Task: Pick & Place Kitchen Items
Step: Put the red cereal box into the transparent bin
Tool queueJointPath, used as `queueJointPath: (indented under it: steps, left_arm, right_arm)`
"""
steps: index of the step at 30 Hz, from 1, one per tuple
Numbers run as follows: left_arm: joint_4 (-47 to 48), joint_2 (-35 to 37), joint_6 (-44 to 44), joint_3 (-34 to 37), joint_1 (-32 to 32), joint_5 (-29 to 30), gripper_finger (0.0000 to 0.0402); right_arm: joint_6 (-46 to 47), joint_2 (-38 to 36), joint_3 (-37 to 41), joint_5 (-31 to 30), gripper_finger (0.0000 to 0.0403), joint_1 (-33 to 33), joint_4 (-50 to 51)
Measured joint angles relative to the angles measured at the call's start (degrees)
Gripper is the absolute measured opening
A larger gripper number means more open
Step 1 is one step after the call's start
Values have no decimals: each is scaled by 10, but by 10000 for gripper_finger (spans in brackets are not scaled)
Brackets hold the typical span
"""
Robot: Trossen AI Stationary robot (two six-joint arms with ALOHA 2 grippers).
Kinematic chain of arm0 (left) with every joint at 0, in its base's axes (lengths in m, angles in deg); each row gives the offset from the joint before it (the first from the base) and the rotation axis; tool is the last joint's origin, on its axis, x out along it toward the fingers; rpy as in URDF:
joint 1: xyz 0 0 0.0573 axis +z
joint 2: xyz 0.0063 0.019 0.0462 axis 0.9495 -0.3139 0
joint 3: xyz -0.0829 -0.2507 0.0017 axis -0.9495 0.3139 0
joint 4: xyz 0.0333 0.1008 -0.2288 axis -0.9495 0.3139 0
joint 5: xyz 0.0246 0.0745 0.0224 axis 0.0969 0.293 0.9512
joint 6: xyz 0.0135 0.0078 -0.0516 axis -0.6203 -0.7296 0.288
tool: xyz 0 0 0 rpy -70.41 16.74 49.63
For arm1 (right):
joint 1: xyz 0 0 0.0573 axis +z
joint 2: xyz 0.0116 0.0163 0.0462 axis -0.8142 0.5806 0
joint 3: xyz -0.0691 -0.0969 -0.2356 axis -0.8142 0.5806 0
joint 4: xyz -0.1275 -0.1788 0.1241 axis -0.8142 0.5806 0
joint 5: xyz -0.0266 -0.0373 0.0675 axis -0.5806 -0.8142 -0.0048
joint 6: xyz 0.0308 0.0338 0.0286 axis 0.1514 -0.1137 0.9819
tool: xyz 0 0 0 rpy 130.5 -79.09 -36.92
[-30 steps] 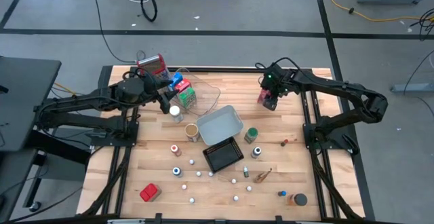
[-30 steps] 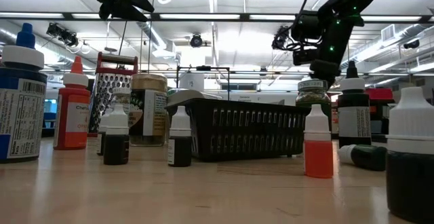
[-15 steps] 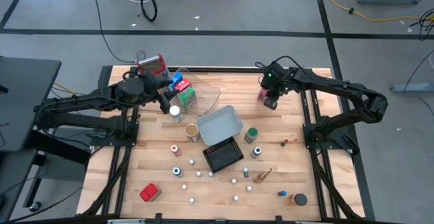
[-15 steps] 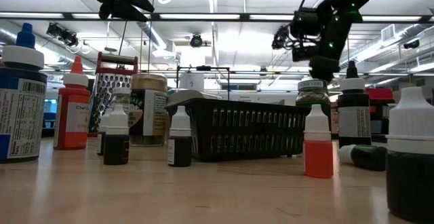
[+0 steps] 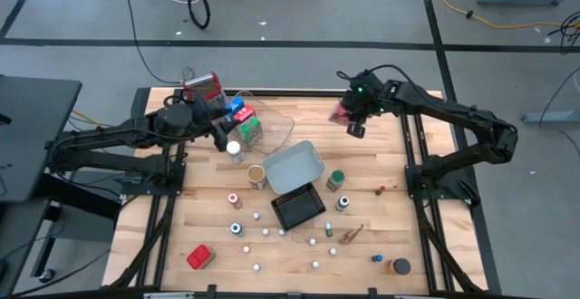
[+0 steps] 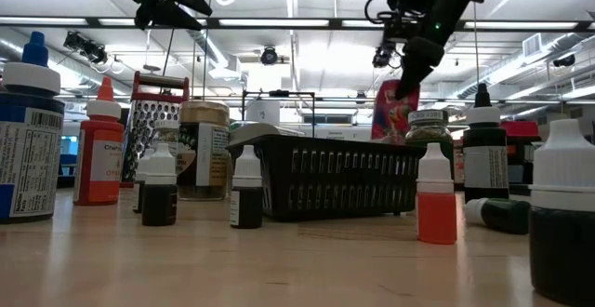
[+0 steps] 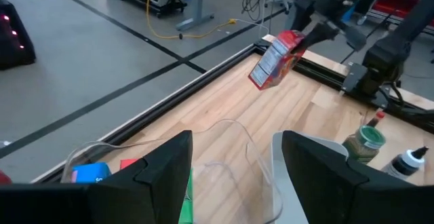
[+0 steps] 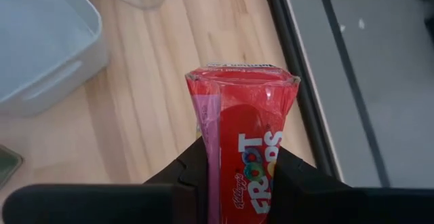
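Observation:
My right gripper (image 5: 353, 123) is shut on a red cereal carton (image 5: 339, 113) above the table's far right part. The carton also shows in the low view (image 6: 394, 112) and in the left wrist view (image 7: 274, 60). My left gripper (image 7: 234, 176) stands open over the clear tray (image 5: 275, 125) at the far left and touches nothing. Red, blue and green cartons (image 5: 243, 118) stand at that tray's left end. Jars, bottles and small caps (image 5: 272, 231) are scattered over the near half. My right gripper pinches the red carton between its two fingers (image 8: 195, 164), on two opposite sides near its upper end (image 8: 239, 157). The fingers slant down from above. The carton is lifted clear of the table and juts out past the fingers, tilted, its lower end (image 6: 390, 132) free.
A grey tray (image 5: 311, 159) and a black basket (image 5: 299, 207) sit mid-table, with a green-lidded jar (image 5: 335, 179) beside them. A metal grater with a red top (image 5: 203, 87) stands at the far left edge. A red item (image 5: 199, 256) lies near the front left.
My right gripper has risen and shifted a little toward the far left, turning as it went. It has carried the red carton up from the table. The carton now hangs clear and tilted, and shows above the black basket in the low view.

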Motion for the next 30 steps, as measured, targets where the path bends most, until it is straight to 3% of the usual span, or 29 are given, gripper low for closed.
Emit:
queueJointPath:
  steps: [7,12,16,23,30]
  left_arm:
    - [-10,-41,-65,0,0,4,238]
    - [-86,-95,-99,0,0,2,238]
    - [-178,-142,-129,0,0,-36,238]
    - [-293,-221,-210,0,1,-66,238]
    - [-389,-300,-291,-19,2,-140,245]
  right_arm:
    - [-44,0,0,0,96,30,-30]
    - [-54,0,0,14,96,56,-75]
    - [-64,0,0,49,96,78,-111]
    - [-82,0,-1,64,96,120,-183]
    - [-79,0,-1,69,96,135,-196]
